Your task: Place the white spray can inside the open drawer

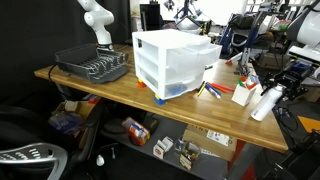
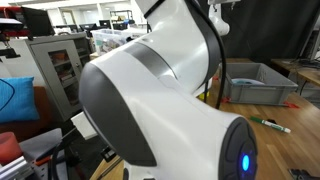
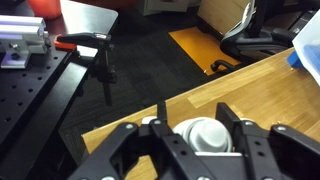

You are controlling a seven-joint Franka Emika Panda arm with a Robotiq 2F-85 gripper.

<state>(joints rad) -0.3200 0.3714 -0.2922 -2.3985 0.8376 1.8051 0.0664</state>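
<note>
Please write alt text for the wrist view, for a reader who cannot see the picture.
The hand holds the white can, whose rounded top shows between the two dark fingers, above the edge of a wooden table. Beyond the table lies dark floor, with a red-handled clamp and a black perforated board.

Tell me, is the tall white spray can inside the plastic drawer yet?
Not yet: the tall white spray can leans between the jaws, well apart from the open translucent top drawer.
</note>
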